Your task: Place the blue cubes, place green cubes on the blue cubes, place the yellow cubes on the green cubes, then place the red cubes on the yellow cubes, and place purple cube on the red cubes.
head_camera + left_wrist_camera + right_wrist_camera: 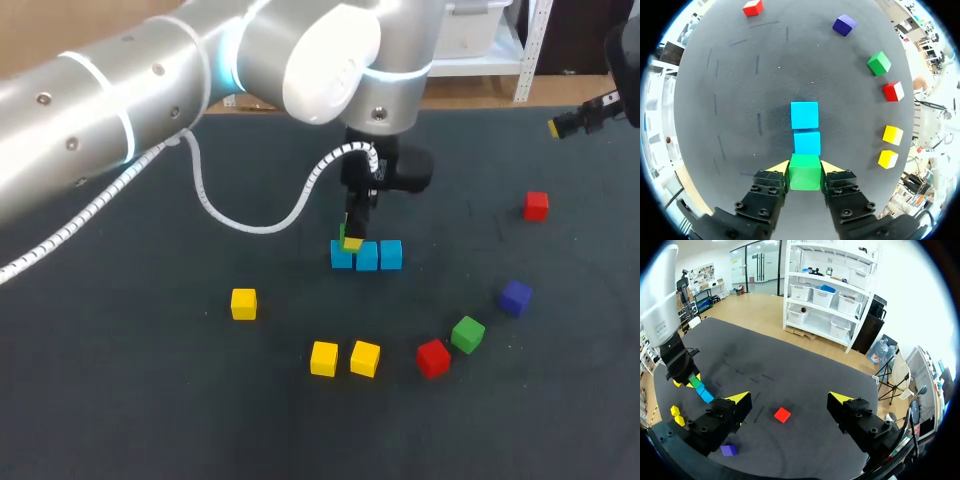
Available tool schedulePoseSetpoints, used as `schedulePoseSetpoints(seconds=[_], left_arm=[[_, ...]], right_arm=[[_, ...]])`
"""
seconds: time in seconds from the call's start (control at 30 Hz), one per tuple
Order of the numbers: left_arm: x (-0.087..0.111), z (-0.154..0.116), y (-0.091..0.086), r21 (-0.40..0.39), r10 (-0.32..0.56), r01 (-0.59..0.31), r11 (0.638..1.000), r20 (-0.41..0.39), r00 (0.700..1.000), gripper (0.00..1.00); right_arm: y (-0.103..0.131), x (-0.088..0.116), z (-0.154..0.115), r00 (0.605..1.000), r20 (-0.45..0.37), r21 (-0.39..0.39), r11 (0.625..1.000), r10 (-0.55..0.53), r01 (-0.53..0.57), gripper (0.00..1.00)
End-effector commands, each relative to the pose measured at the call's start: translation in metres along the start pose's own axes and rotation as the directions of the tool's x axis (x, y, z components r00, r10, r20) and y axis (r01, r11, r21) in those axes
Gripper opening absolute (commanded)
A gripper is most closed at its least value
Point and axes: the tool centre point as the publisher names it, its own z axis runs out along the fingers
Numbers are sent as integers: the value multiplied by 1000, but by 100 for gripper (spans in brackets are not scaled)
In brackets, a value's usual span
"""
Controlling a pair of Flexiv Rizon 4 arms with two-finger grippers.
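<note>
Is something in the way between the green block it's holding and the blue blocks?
Nothing visible. The left gripper holds the green cube right over the end of the blue cubes.

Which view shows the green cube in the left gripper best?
The left wrist view: the green cube sits large and unhidden between the fingers of the left gripper. The head view shows only a sliver; the right wrist view, a distant speck.

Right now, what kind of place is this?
Probably a robot lab: left arm and right arm at a dark table, the left gripper holding a green cube by blue cubes.
</note>
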Motion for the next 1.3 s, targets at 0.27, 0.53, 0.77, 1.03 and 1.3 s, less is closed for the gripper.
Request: schedulePoseSetpoints(seconds=[0.27,0.53,0.77,1.03,1.3], left_arm=[[-1,2,4,4,-8,8,1000,3,1000,0],[-1,0,3,4,-6,6,1000,8,1000,0],[-1,-1,2,-3,-8,8,1000,8,1000,0],[-1,3,3,0,-14,14,1000,0,1000,0],[-1,3,4,5,-14,14,1000,-2,1000,31]], right_arm=[[2,2,1,1000,8,10,1000,1,-1,100],[2,2,1,1000,8,10,1000,1,-1,100],[2,2,1,1000,8,10,1000,1,-1,100],[2,2,1,1000,8,10,1000,1,-1,100],[2,2,1,1000,8,10,1000,1,-1,100]])
